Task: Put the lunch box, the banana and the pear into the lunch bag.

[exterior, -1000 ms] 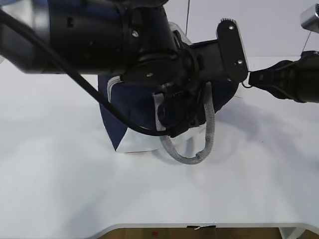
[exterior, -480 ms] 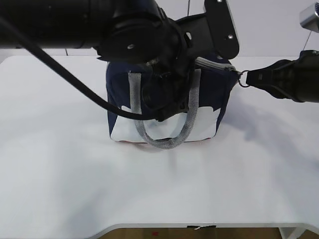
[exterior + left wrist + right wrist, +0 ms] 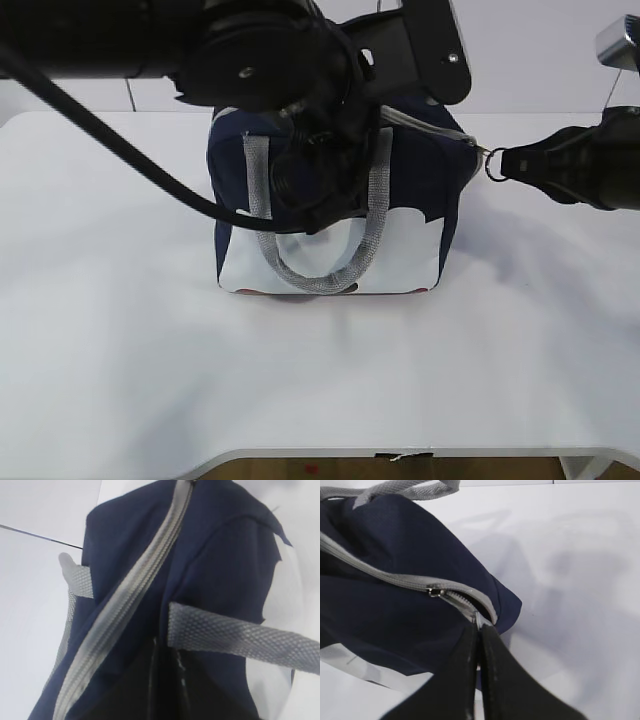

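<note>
The navy lunch bag (image 3: 420, 190) with white lower panels stands upright at mid-table, its grey zipper (image 3: 135, 595) closed along the top. My left gripper (image 3: 310, 195) sits over the bag's front top by the grey handle (image 3: 315, 275). In the left wrist view its jaws (image 3: 167, 680) are pressed together on navy fabric. My right gripper (image 3: 508, 163) is shut on the zipper's ring pull (image 3: 495, 163) at the bag's right end, and its tips also show in the right wrist view (image 3: 479, 627). The lunch box, banana and pear are out of view.
The white table (image 3: 120, 330) stretches around the bag, with its front edge (image 3: 400, 452) near the bottom. The bulky left arm (image 3: 150, 40) covers the upper left and hides the bag's top left. A wall stands behind.
The bag has swung from tilted and twisted to upright and square. The left arm has risen and shifted left with it. The right gripper has kept its hold on the ring pull.
</note>
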